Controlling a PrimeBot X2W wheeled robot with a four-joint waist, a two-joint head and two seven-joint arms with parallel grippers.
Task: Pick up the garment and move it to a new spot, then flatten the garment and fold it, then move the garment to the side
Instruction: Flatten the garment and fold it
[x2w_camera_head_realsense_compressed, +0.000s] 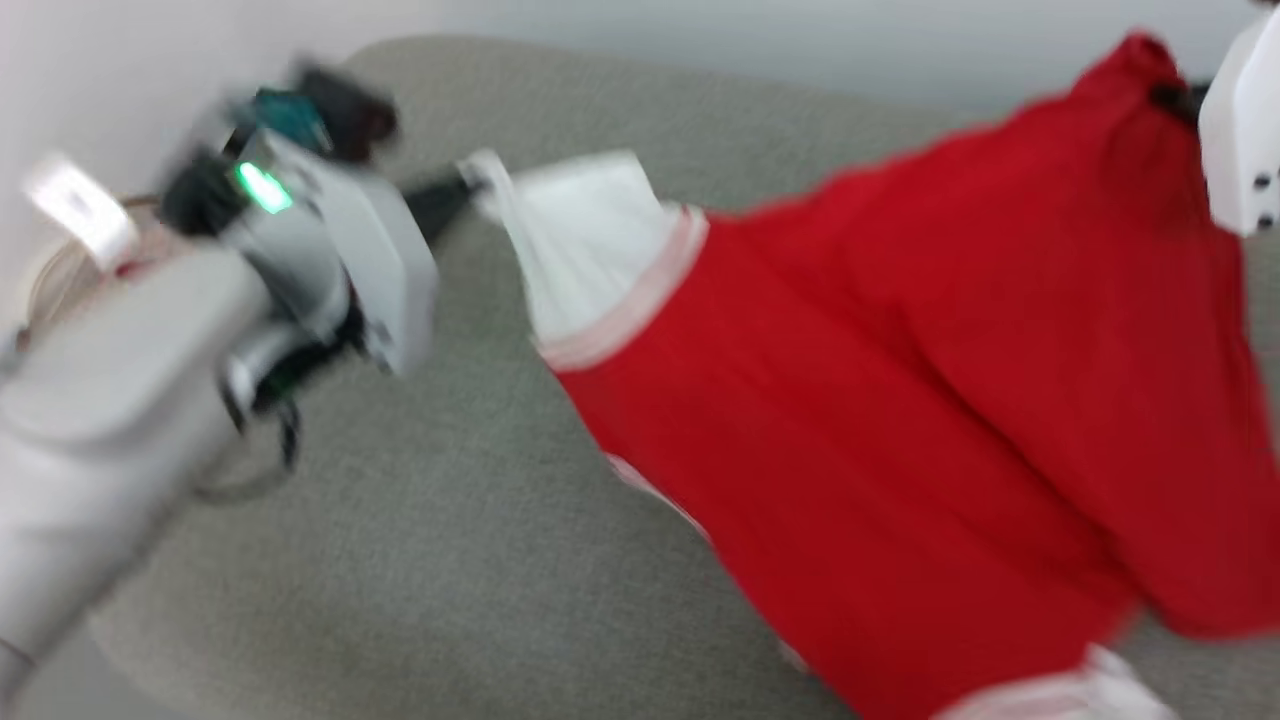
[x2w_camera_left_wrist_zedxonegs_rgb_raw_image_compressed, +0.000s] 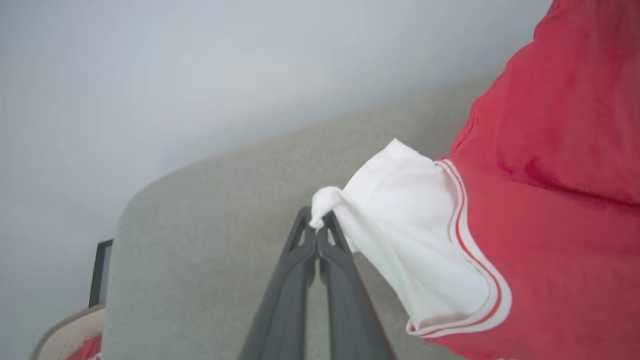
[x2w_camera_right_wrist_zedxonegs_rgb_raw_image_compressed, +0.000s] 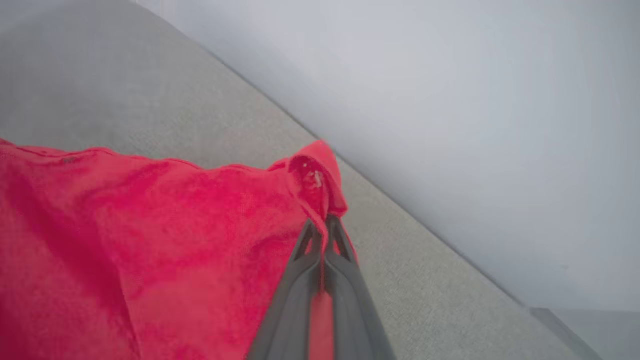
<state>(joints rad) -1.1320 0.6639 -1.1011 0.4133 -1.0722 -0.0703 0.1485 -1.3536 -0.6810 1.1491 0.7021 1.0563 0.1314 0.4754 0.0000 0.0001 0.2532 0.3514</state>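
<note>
Over grey surface (x2w_camera_head_realsense_compressed: 450, 560): garment (x2w_camera_head_realsense_compressed: 900, 400) edges pinched, left gripper (x2w_camera_left_wrist_zedxonegs_rgb_raw_image_compressed: 318, 226), right gripper (x2w_camera_right_wrist_zedxonegs_rgb_raw_image_compressed: 325, 223).

head view looks down on grey surface (x2w_camera_head_realsense_compressed: 420, 560); both wrist views close, low; all share garment (x2w_camera_head_realsense_compressed: 900, 400).

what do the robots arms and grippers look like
Left forearm: smooth pale grey shell, a boxy wrist with a green light, black cables and a teal part. Right arm: white shell with two small dark holes. Left gripper and right gripper: long dark grey tapering fingers with triangular cut-outs.
</note>
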